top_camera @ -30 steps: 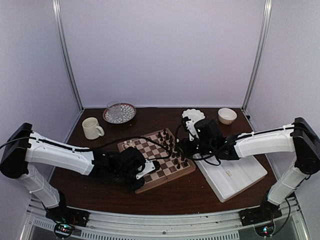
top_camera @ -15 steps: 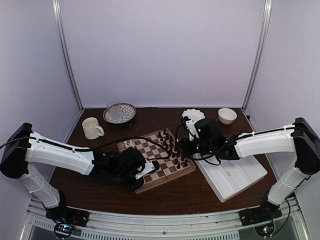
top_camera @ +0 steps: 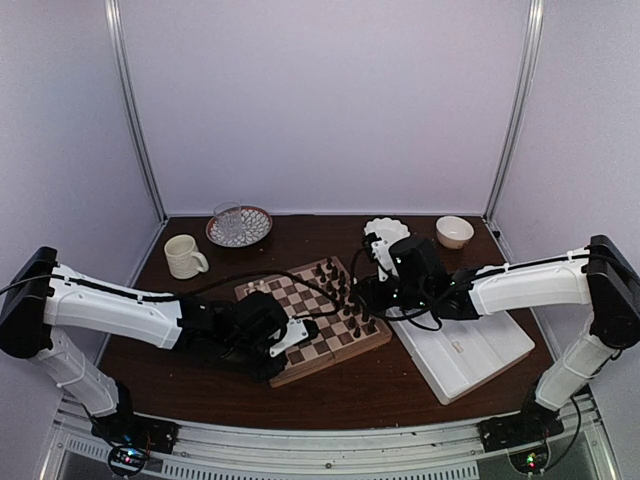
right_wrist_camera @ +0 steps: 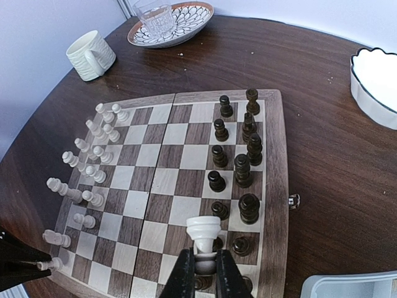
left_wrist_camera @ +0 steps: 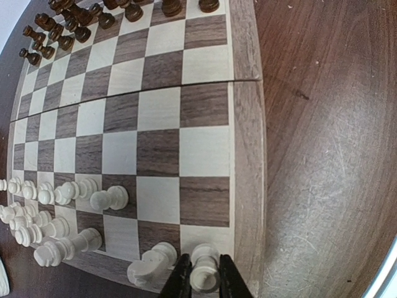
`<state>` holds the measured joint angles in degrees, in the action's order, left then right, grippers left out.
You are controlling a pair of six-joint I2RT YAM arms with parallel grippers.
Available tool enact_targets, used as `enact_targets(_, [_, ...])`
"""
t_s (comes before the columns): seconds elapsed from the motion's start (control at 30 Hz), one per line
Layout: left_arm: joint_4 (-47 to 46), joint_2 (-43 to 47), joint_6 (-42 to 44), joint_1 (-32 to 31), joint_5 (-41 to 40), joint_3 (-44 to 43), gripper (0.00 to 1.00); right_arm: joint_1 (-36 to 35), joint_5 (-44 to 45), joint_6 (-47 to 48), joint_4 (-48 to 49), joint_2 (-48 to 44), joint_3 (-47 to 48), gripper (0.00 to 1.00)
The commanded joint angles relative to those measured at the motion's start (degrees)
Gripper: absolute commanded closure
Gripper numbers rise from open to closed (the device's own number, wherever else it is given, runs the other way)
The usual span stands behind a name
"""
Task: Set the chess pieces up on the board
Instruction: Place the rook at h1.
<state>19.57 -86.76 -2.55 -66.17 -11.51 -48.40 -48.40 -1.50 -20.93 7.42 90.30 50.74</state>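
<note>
Over my dark table (top_camera: 350, 395) within pale walls (top_camera: 320, 100), right gripper (right_wrist_camera: 205, 261) pinches 1 cream piece (right_wrist_camera: 203, 231); left gripper's (left_wrist_camera: 203, 268) hold I can't tell.

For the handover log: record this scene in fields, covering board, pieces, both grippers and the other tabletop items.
board: wooden, checked, mid-table
cream pieces: grouped at one end of the board
dark pieces: grouped at the opposite end
left gripper: opening around a corner cream piece standing on the board
right gripper: shut on a raised cream piece above the dark end
other items: mug, glass on patterned plate, white tray, scalloped dish, small bowl
</note>
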Motion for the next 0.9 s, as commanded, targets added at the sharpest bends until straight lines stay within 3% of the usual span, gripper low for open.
enact_targets(0.0, [-0.5, 0.9, -0.2, -0.2, 0.8, 0.2, 0.81, 0.1, -0.6, 0.4, 0.5, -1.6, 0.6, 1.0])
enact_targets(0.2, [-0.3, 0.9, -0.2, -0.3, 0.6, 0.1, 0.74, 0.1, -0.7, 0.4, 0.3, -1.5, 0.8, 1.0])
enact_targets(0.57, [-0.2, 2.4, -0.5, -0.2, 0.6, 0.2, 0.7, 0.1, -2.2, 0.6, 0.0, -1.9, 1.1, 1.0])
enact_targets(0.87, [-2.9, 13.0, -1.2, -0.2, -0.4, 4.2, 0.64, -4.1, -8.3, 4.1, -9.9, -2.8, 8.6, 1.0])
